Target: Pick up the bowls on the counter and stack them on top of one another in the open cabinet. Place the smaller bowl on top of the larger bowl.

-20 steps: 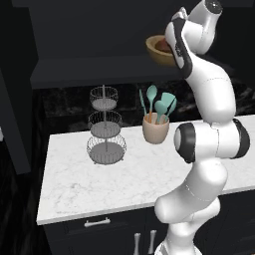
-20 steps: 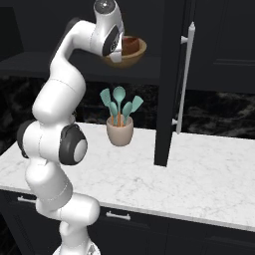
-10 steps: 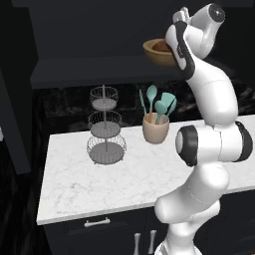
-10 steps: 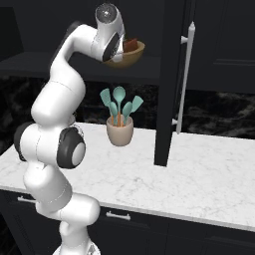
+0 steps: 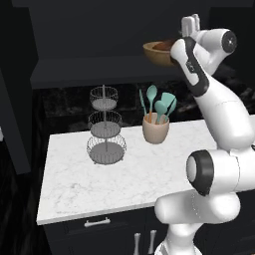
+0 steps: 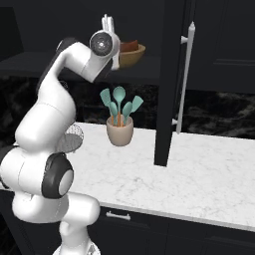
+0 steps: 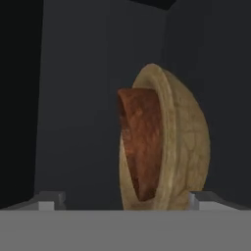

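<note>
The larger bowl (image 5: 155,56) (image 6: 132,55) (image 7: 182,147), wide and light tan, rests on the shelf of the open cabinet (image 5: 99,67) (image 6: 30,62). The smaller bowl (image 5: 162,46) (image 6: 129,45) (image 7: 139,142), dark reddish-brown, sits inside it. My gripper (image 5: 185,36) (image 6: 110,35) (image 7: 125,197) hovers level with the stack and just short of it, rolled on its side. It is open, its fingertips (image 7: 46,198) standing wide apart with nothing between them and touching neither bowl. The white marble counter (image 5: 99,184) (image 6: 199,174) lies below.
A beige cup of teal utensils (image 5: 155,128) (image 6: 119,130) stands on the counter under the shelf. A three-tier wire stand (image 5: 105,134) is to its left. A dark cabinet door with a long silver handle (image 6: 182,79) hangs open right of the bowls.
The jaws have spread a little wider. The wrist has dropped lower in both base views. The stacked bowls have tipped back level on the shelf.
</note>
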